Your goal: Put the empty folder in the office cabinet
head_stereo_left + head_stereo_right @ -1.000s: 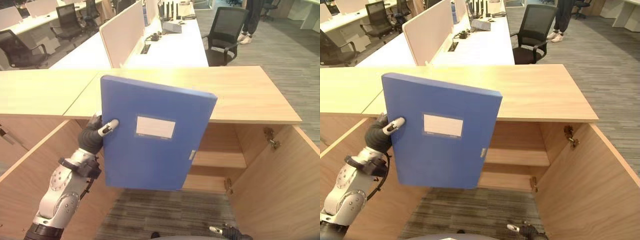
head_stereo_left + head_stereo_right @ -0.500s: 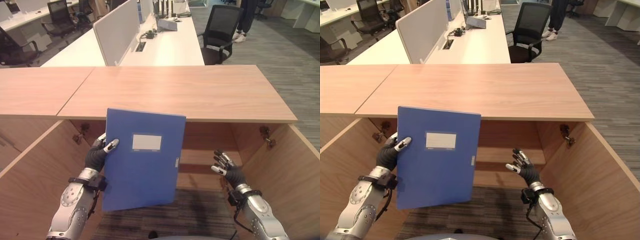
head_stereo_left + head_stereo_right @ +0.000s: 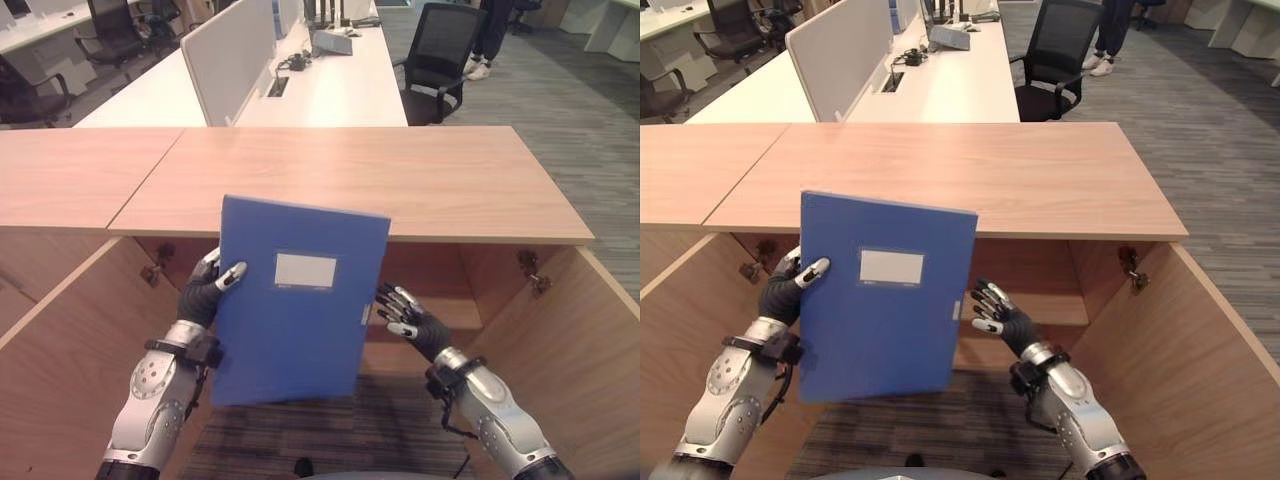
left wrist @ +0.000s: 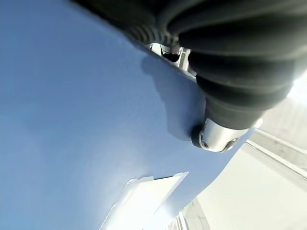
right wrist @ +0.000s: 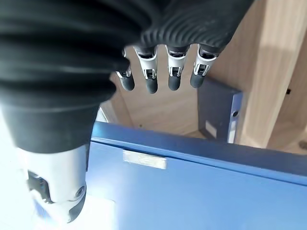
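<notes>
I hold a blue folder (image 3: 295, 320) with a white label upright in front of the open office cabinet (image 3: 450, 190). My left hand (image 3: 205, 295) grips its left edge, the thumb (image 4: 218, 136) pressed on the front cover (image 4: 72, 120) and the fingers behind it. My right hand (image 3: 412, 322) hovers open at the folder's right edge, its straight fingers (image 5: 173, 72) close to the clasp side. Inside the cabinet a shelf (image 3: 470, 315) shows behind the folder, and another blue folder (image 5: 218, 112) stands upright in there.
The cabinet's two doors stand swung out, one at the left (image 3: 70, 340) and one at the right (image 3: 580, 350). Behind the cabinet are white desks with a divider (image 3: 240, 55), black office chairs (image 3: 440, 60), and a person's legs (image 3: 490, 40) far back.
The view has shifted. My right hand has come up from low down to the folder's right edge. The folder dropped before the cabinet opening, then rose a little.
</notes>
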Controlling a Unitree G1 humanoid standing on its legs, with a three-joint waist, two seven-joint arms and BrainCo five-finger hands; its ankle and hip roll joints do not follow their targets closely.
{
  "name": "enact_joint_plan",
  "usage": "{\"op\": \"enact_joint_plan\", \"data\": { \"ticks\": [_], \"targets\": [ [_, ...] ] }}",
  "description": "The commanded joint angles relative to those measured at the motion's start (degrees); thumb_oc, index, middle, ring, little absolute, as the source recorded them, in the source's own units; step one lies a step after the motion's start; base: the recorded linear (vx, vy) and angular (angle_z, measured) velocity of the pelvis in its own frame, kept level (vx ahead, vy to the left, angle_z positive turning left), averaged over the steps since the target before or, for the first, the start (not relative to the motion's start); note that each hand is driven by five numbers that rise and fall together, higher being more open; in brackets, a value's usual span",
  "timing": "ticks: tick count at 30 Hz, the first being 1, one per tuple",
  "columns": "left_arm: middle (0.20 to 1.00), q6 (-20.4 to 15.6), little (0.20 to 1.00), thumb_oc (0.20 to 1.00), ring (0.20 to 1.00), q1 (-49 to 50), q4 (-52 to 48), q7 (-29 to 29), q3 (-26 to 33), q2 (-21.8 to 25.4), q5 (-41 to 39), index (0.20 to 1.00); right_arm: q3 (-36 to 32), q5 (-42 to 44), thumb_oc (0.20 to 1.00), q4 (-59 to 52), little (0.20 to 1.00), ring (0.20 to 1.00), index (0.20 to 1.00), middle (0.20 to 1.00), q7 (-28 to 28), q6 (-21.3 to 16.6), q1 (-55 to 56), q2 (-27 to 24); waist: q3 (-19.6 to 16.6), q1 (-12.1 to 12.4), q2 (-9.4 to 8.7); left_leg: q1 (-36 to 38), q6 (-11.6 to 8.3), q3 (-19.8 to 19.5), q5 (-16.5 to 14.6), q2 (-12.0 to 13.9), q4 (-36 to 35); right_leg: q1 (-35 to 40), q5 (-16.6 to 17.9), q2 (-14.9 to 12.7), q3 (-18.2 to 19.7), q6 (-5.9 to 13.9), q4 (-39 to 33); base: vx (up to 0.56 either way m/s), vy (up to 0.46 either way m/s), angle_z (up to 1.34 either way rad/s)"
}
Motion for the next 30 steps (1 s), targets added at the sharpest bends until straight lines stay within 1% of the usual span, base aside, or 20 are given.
{"op": "enact_joint_plan", "data": {
  "ticks": [1,7,9,13,18,19,22,23,24,25,30],
  "targets": [
    [0.200,-3.6,0.200,0.200,0.200,-6.7,-2.7,-1.5,-0.8,1.1,0.1,0.200,1.6,4.1,1.000,-3.1,1.000,1.000,1.000,1.000,0.8,-1.5,-4.1,1.4,-0.7,0.4,-1.64,3.5,-3.13,1.6,-5.4,2.3,0.7,-1.4,0.7,-3.0,0.7,3.82,0.1,0.00,0.000,0.00],
    [0.200,-2.8,0.200,0.200,0.200,-8.6,-5.1,-3.2,-4.3,2.0,-0.9,0.200,3.0,4.7,1.000,-3.8,1.000,1.000,1.000,1.000,1.1,-1.1,-4.6,1.6,-0.5,0.2,-1.79,3.4,-3.10,1.6,-5.5,2.2,0.7,-1.3,0.7,-2.9,0.5,3.91,0.1,0.00,0.000,0.00],
    [0.200,-2.2,0.200,0.200,0.200,-9.6,-6.1,-4.2,-6.3,2.7,-1.3,0.200,3.7,5.6,1.000,-4.6,1.000,1.000,1.000,1.000,1.3,-0.8,-5.0,1.6,-0.5,0.1,-1.88,3.5,-3.12,1.7,-5.5,2.3,0.7,-1.2,0.7,-2.9,0.3,3.94,0.1,0.00,0.000,0.00],
    [0.200,-1.6,0.200,0.200,0.200,-10.5,-5.7,-4.7,-8.7,3.4,-2.2,0.200,5.1,7.6,1.000,-5.6,1.000,1.000,1.000,1.000,1.4,-0.5,-6.3,1.7,-0.4,0.0,-1.96,3.6,-3.15,1.7,-5.6,2.3,0.7,-1.2,0.7,-2.9,0.3,3.96,0.2,0.00,0.000,0.00],
    [0.200,0.2,0.200,0.200,0.200,-11.2,-5.1,-6.1,-12.0,3.7,-5.4,0.200,8.2,12.7,1.000,-7.0,1.000,1.000,1.000,1.000,2.4,0.6,-8.6,2.5,-0.4,-0.2,-1.94,3.9,-3.16,1.8,-5.6,2.4,0.7,-1.1,0.6,-2.8,0.3,3.84,0.3,0.00,0.000,0.00],
    [0.200,0.8,0.200,0.200,0.200,-11.5,-5.0,-6.6,-12.8,4.3,-6.0,0.200,9.3,15.0,1.000,-7.9,1.000,1.000,1.000,1.000,3.0,1.0,-9.4,2.4,-0.4,-0.1,-1.99,3.8,-3.20,1.9,-5.5,2.4,0.7,-1.1,0.6,-2.8,0.4,3.84,0.3,0.00,0.000,0.00],
    [0.200,1.1,0.200,0.200,0.200,-11.7,-4.6,-7.0,-13.5,4.8,-6.5,0.200,10.3,16.2,1.000,-8.6,1.000,1.000,1.000,1.000,3.7,1.3,-10.1,2.0,-0.5,0.0,-2.04,3.8,-3.23,1.9,-5.5,2.5,0.7,-1.1,0.6,-2.8,0.3,3.84,0.3,0.00,0.000,0.00],
    [0.200,1.1,0.200,0.200,0.200,-11.8,-4.5,-7.1,-13.6,4.9,-6.6,0.200,10.7,16.6,0.868,-8.8,0.868,0.868,0.868,0.868,3.9,1.4,-10.3,2.0,-0.5,0.0,-2.06,3.9,-3.23,1.8,-5.5,2.5,0.7,-1.1,0.6,-2.8,0.3,3.85,0.4,0.00,0.000,0.00],
    [0.200,1.1,0.200,0.200,0.200,-11.8,-4.5,-7.1,-13.6,4.9,-6.6,0.200,10.7,16.6,0.564,-8.8,0.564,0.564,0.564,0.564,3.9,1.4,-10.3,2.0,-0.5,0.0,-2.06,3.9,-3.23,1.8,-5.5,2.5,0.7,-1.1,0.6,-2.8,0.3,3.85,0.4,0.00,0.000,0.00],
    [0.200,1.1,0.200,0.200,0.200,-11.8,-4.5,-7.1,-13.6,4.9,-6.7,0.200,10.8,17.0,0.200,-9.0,0.200,0.200,0.200,0.200,4.0,1.5,-10.4,1.9,-0.5,0.0,-2.06,3.9,-3.24,1.8,-5.5,2.5,0.7,-1.1,0.6,-2.8,0.3,3.86,0.4,0.00,0.000,0.00],
    [0.200,1.0,0.200,0.200,0.200,-11.8,-4.6,-7.1,-13.6,4.2,-7.2,0.200,11.3,18.4,0.200,-9.6,0.200,0.200,0.200,0.200,4.8,1.5,-10.4,2.3,-0.5,0.1,-2.16,3.9,-3.20,1.8,-5.5,2.5,0.7,-1.1,0.7,-2.8,0.2,3.92,0.4,0.00,0.000,0.00]
  ]
}}
